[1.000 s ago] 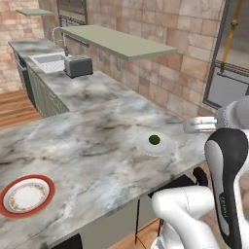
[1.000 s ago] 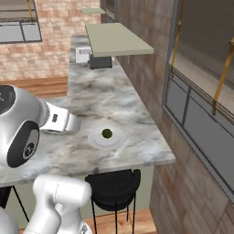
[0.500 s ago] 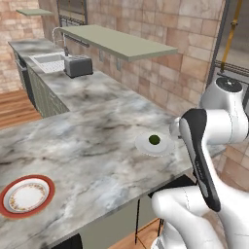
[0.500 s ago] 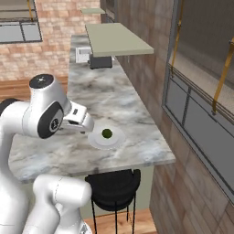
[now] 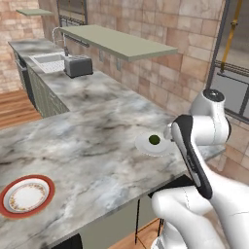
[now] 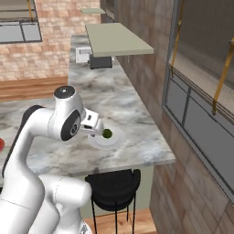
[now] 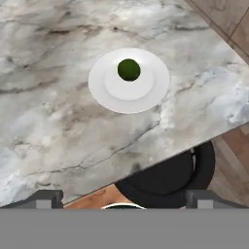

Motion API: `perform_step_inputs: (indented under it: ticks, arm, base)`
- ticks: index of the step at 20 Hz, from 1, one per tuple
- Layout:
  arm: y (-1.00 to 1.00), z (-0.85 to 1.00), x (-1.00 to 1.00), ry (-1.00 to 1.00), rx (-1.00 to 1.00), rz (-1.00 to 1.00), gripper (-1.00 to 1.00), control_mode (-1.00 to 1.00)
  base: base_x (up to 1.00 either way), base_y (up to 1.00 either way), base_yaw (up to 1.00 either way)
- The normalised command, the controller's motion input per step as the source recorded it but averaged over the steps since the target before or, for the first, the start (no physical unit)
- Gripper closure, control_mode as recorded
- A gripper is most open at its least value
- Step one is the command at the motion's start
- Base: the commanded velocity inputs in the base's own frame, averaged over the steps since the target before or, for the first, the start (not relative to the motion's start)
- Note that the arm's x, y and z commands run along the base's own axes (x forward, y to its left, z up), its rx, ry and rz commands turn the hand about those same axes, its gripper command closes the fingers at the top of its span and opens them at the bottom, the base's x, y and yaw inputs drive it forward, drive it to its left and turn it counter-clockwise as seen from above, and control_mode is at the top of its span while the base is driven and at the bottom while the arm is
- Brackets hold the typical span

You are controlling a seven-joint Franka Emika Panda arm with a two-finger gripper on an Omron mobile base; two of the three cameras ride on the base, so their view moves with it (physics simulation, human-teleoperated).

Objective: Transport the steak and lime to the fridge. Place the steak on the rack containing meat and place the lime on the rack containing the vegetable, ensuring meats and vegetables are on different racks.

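Note:
The lime [image 7: 129, 69] is a small dark green ball lying in the middle of a white plate [image 7: 102, 92] near the counter's corner. In the left base view the lime [image 5: 154, 139] lies just left of my forearm. My gripper [image 7: 124, 199] hangs above the counter edge, short of the plate, open and holding nothing. In the right base view the gripper [image 6: 97, 131] sits right beside the lime [image 6: 107, 133], to its left. The steak and the fridge are out of view.
A red-rimmed plate [image 5: 25, 195] lies at the counter's near left. A toaster [image 5: 78, 65] and sink [image 5: 46, 61] stand far along the counter, under a green shelf [image 5: 116, 41]. A black stool [image 7: 165, 177] sits below the counter edge. A brick wall runs along the far side.
My arm has swung down and forward, bringing the hand from the counter's side to just beside the lime's plate. The jaws stayed open; lime and plate have not moved.

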Motion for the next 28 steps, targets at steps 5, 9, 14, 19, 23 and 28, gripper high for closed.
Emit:
perform_step_inputs:
  ticks: [5,9,14,19,23,28]
  arm:
    - [-0.04,-0.4,0.81,0.0,0.03,0.02,-1.0,-1.0]
    - [-0.03,-0.36,0.64,0.02,0.0,0.0,-1.0,-1.0]
    - [-0.04,-0.33,0.57,0.02,0.0,0.0,-1.0,-1.0]
    - [-0.04,-0.24,0.59,0.05,0.0,0.0,-1.0,-1.0]
    - [-0.07,-0.22,0.63,0.05,0.0,0.0,-1.0,-1.0]
    - [-0.11,-0.26,0.45,0.06,0.0,0.0,-1.0,-1.0]
  base:
    - [0.0,0.0,0.0]
    - [0.0,0.0,0.0]
    - [0.0,0.0,0.0]
    - [0.0,0.0,0.0]
    - [0.0,0.0,0.0]
    - [0.0,0.0,0.0]
